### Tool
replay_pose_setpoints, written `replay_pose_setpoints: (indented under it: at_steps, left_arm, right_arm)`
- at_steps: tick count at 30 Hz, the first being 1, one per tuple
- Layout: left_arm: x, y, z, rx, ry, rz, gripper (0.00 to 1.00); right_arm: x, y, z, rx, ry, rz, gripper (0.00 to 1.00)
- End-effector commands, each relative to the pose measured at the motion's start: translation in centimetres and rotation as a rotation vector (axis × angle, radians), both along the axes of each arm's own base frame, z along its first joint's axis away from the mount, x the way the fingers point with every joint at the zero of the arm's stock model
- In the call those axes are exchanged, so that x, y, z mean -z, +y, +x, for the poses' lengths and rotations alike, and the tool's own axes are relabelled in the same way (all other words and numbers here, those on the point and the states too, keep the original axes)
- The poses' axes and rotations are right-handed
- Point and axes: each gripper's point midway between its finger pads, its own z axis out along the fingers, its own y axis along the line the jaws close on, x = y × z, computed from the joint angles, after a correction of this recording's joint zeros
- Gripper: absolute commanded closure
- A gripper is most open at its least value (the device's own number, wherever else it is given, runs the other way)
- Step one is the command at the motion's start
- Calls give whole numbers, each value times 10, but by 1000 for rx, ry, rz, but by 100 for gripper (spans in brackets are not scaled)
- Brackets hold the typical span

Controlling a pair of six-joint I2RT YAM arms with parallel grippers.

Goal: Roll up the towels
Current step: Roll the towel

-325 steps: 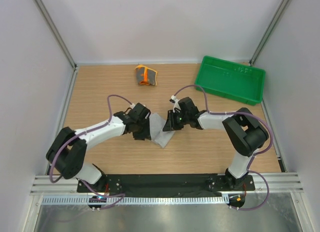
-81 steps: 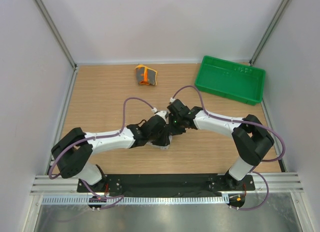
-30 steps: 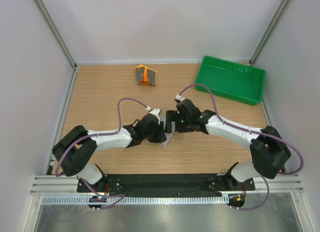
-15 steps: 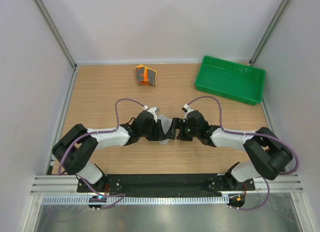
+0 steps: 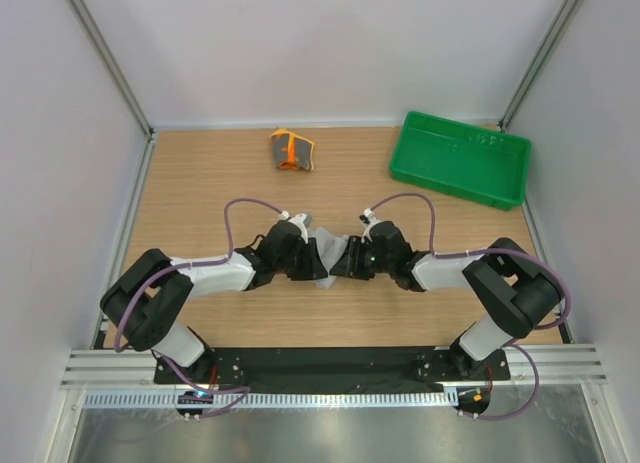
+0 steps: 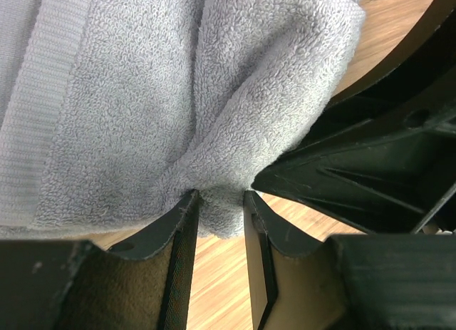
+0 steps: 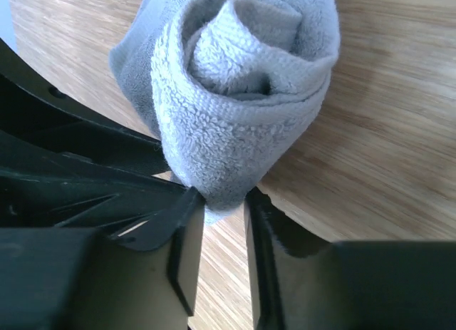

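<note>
"Where was the grey towel (image 5: 325, 251) when you looked?"

"In the middle of the counter (image 5: 200, 198), between the two arms. It was bunched into a loose roll, with a spiral showing at one end. The left hand (image 6: 219, 202) was part open around a small pinch of its edge. The right hand (image 7: 224, 200) was closing on the lower lip of the rolled end."

"So what worried you?"

"Mostly how little cloth each one had between its fingers. It was thick, springy terry reached only by the tips, so I judged a tug could pull it free. The right hand was also closing on just the outer wrap. If it lifted, the core might have slid out and the roll gone slack."

"And the arms themselves?"

"The hands were crowded together, with the right one's black body just beside the left's. Any turn to tighten the roll risked a knock. Pulling apart would have unwound it instead."

"And the other one?"

"The patterned towel (image 5: 291, 150) lay bundled near the back, well apart from them, and the green tray (image 5: 505, 188) sat at the far right."
</note>
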Motion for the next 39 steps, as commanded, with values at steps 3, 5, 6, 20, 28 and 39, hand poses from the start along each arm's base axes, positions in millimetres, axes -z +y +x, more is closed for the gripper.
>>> replay_pose_setpoints:
  at_steps: [3,5,6,20,28,39]
  left_arm:
    - [24,16,-21,19,78,83,66]
    - [23,16,-20,18,77,82,66]
    - [22,16,-21,19,76,81,66]
    - [-12,26,-11,-8,-129,318,65]
    - [-53,20,-14,-21,-348,403,64]
    - [-64,-29,-46,101,-535,422,58]
  right_arm:
    - [-2,0,2,-3,-3,-35,73]
    - [-2,-2,0,-13,14,-59,80]
    - [-8,0,1,-16,8,-62,82]
    - [-17,-20,-20,-47,131,-301,92]
    - [-24,-22,-20,-36,166,-361,92]
    - [-25,-12,-20,-41,205,-335,96]
